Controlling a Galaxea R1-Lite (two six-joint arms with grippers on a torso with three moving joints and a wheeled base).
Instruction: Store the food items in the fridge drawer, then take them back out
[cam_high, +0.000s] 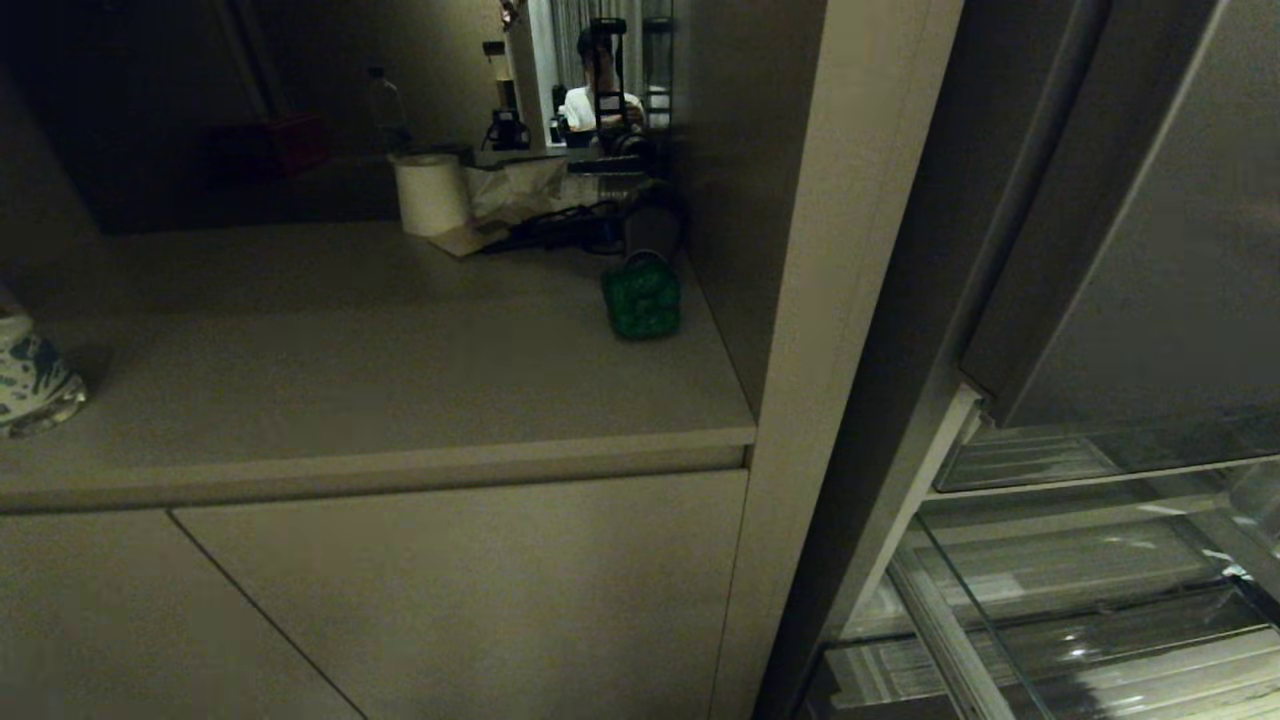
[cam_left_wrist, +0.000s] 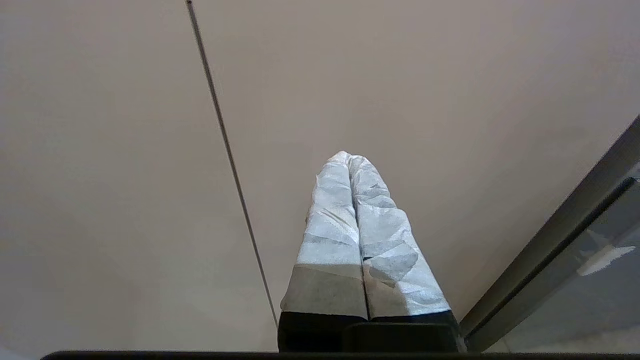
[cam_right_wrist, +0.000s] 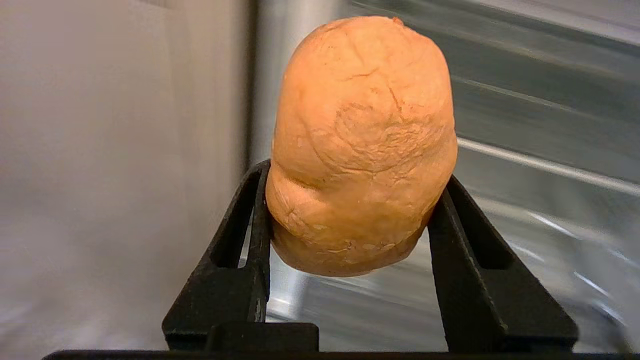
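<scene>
Your right gripper (cam_right_wrist: 350, 240) is clamped on the potato (cam_right_wrist: 361, 145), which sits between the two black fingers with its long axis running straight out past the tips. Neither arm shows in the head view. The clear fridge drawer (cam_high: 1090, 600) lies at the lower right, beside the tall cabinet post, so the right arm is the nearer one. The potato is a rounded lump with dull, cracked tan skin; the drawer is glossy ribbed plastic. Your left gripper (cam_left_wrist: 350, 165) is closed and empty, facing the cabinet door (cam_left_wrist: 125, 175).
</scene>
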